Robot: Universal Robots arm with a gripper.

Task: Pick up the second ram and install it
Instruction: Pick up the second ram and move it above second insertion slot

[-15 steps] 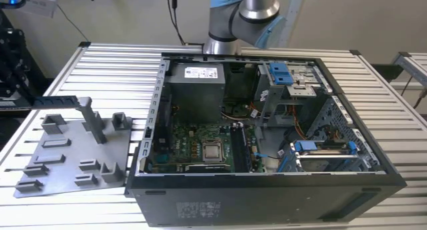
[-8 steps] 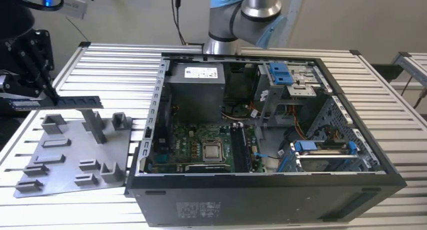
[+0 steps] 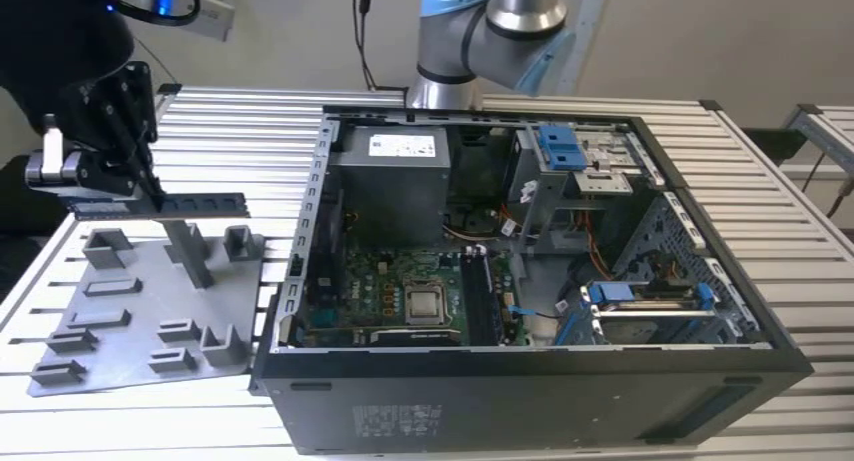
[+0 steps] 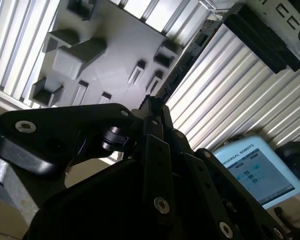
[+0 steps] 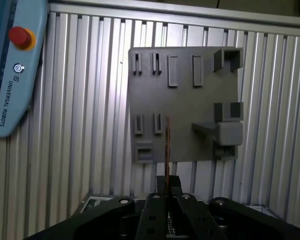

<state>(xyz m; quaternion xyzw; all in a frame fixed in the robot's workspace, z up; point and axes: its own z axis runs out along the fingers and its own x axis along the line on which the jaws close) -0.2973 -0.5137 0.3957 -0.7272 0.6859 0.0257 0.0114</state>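
In the exterior view, my gripper (image 3: 150,195) hangs above the far end of the grey fixture plate (image 3: 147,311), at the view's left. It is shut on the second ram (image 3: 187,206), a slim dark stick held level, long edge down, lifted clear of the plate. In the first wrist view the ram (image 5: 166,142) shows edge-on, sticking out from between the fingertips (image 5: 161,186) over the plate (image 5: 185,100). The second wrist view shows the gripper (image 4: 151,104) over the plate (image 4: 115,65). The motherboard's long black slots (image 3: 478,299) lie inside the open computer case (image 3: 534,281).
The fixture plate carries several raised grey blocks (image 3: 187,251). The case's wall (image 3: 304,241) rises between plate and motherboard. A teach pendant (image 5: 10,65) lies on the ribbed aluminium table (image 3: 240,116) off the plate's near end. The arm's base (image 3: 467,41) stands behind the case.
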